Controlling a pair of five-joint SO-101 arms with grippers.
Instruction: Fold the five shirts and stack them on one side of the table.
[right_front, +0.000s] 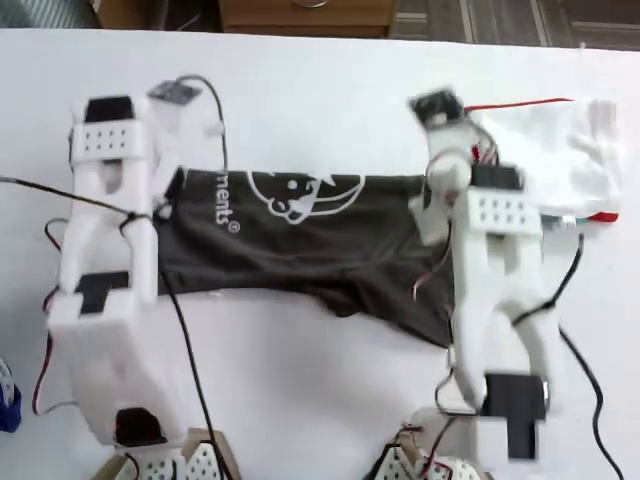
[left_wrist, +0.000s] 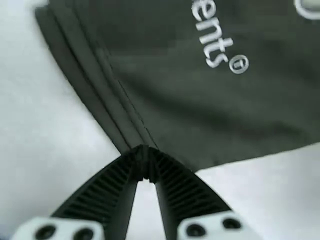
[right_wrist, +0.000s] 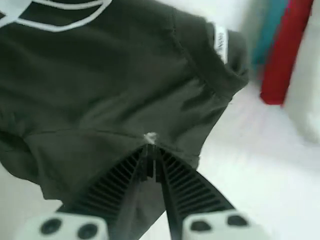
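White table (right_front: 330, 90): shirt (right_front: 300, 245) edges pinched between both fingers (left_wrist: 107, 187).

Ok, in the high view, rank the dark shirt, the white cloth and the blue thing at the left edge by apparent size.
Largest: dark shirt.
Then: white cloth.
Smallest: blue thing, though it is cut off by the frame.

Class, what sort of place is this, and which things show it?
Probably a robotics lab bench: two wired arms at a white table, left gripper and right gripper each pinching a dark shirt.
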